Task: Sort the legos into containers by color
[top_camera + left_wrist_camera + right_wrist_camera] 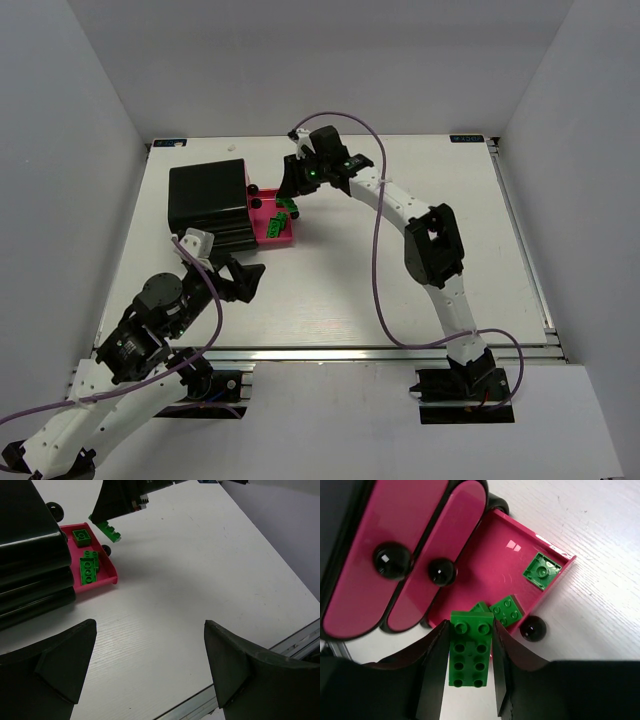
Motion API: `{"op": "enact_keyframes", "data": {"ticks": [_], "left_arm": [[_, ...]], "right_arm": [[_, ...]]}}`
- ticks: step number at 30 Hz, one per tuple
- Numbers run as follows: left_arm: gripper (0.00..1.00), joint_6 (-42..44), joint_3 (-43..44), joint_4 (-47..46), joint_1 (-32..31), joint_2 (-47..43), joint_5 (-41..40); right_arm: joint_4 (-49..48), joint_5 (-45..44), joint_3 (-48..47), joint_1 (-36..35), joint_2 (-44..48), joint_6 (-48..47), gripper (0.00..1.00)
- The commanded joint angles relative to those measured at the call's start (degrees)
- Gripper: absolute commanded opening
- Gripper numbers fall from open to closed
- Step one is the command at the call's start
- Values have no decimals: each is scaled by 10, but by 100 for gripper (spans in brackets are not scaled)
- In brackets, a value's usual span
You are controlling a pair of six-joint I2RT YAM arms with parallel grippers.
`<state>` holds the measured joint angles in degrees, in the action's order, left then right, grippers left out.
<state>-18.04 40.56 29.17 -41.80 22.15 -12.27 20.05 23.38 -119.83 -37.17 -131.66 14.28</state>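
My right gripper [470, 627] is shut on a green 2x4 lego [470, 652] and holds it above the near edge of the open pink container [485, 555]. In that container lie a square green lego [542, 570], another green lego [507, 610] and a third partly hidden behind the held one. In the top view the right gripper [290, 205] hangs over the pink container [292, 238], beside the black box [208, 195]. My left gripper [150, 625] is open and empty over bare table, near the front.
Two shut pink fronts with dark round knobs [391, 562] sit beside the open container. Another knob [533, 628] is on the open container's edge. The table's metal front rail [280, 645] runs close behind the left fingers. White walls enclose the table.
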Motion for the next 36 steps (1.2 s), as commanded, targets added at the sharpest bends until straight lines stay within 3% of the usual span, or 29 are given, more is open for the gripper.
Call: {"op": "enact_keyframes", "data": {"ticks": [1, 3, 6, 10, 16, 20, 24, 25, 28, 32, 36], "left_arm": [[98, 0, 0, 4, 2, 9, -14], [98, -2, 0, 5, 2, 8, -16], [98, -3, 0, 8, 2, 5, -24], [98, -5, 0, 8, 2, 3, -28], [98, -5, 0, 8, 2, 3, -27], [98, -5, 1, 8, 2, -4, -27], [98, -5, 0, 8, 2, -12, -28], [98, -6, 0, 8, 2, -13, -28], [98, -5, 0, 6, 2, -18, -25], [98, -3, 0, 4, 2, -22, -20], [98, -4, 0, 4, 2, -23, -19]], "right_arm": [[-57, -30, -26, -13, -22, 76, 11], [-97, -25, -7, -14, -22, 95, 13], [-102, -30, -28, -17, -40, 107, 22], [-105, -18, -36, -22, -55, 110, 50], [-108, -11, -37, -14, -62, 109, 59], [-104, -11, -38, -9, -47, 103, 59], [-112, -26, -7, 9, -7, 70, 40], [-113, -32, 3, 11, 9, 60, 26], [-110, -63, 45, 25, 27, 25, 0], [-75, -135, 69, 25, 21, -17, 0], [-28, -135, 47, 21, -12, -33, 0]]}}
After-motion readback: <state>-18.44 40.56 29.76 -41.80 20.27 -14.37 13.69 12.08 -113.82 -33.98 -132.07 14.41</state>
